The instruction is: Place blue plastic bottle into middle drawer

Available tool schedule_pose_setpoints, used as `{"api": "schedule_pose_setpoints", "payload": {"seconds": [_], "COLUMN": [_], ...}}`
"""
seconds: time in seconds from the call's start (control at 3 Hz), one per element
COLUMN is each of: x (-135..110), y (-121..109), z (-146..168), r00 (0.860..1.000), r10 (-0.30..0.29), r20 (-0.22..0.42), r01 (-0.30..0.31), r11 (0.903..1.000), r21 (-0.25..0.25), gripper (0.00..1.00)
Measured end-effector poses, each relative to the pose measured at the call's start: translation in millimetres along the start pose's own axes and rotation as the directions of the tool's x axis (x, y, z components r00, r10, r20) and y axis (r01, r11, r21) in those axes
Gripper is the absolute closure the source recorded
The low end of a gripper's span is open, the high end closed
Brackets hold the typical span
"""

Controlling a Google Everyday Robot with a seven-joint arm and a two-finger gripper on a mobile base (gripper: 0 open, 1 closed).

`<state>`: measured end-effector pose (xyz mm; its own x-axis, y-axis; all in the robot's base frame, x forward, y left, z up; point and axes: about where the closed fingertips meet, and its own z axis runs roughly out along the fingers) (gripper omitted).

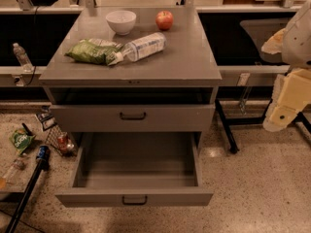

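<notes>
The blue plastic bottle [141, 47] lies on its side on the grey cabinet top [184, 57], white cap pointing left and touching a green bag [92, 51]. The middle drawer [136, 196] is the bottom one, pulled wide open and empty, with a small dark handle on its front. My gripper [284, 108] is at the right edge of the view, off to the right of the cabinet at about the height of the upper drawer, far from the bottle and holding nothing I can see.
A white bowl [121, 21] and a red apple [164, 20] stand at the back of the cabinet top. The drawer above [132, 116] is partly open. A small clear bottle [21, 56] stands at the left. Litter and a dark pole [26, 191] lie on the floor at the left.
</notes>
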<state>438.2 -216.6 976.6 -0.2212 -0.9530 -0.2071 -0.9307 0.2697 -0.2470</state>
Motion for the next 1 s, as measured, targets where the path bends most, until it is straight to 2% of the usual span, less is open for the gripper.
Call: {"api": "schedule_pose_setpoints", "payload": {"seconds": [0.67, 1.0], "x": [-5.2, -32.4], "y": [-4.7, -30.3], "z": [-1.9, 3.4], "r00": [1.0, 0.992], "r10": [-0.014, -0.128], "r20": [0.005, 0.001], "r01": [0.014, 0.128], "r11": [0.9998, 0.9916], "r21": [0.015, 0.022], "gripper": [0.0, 0.0]}}
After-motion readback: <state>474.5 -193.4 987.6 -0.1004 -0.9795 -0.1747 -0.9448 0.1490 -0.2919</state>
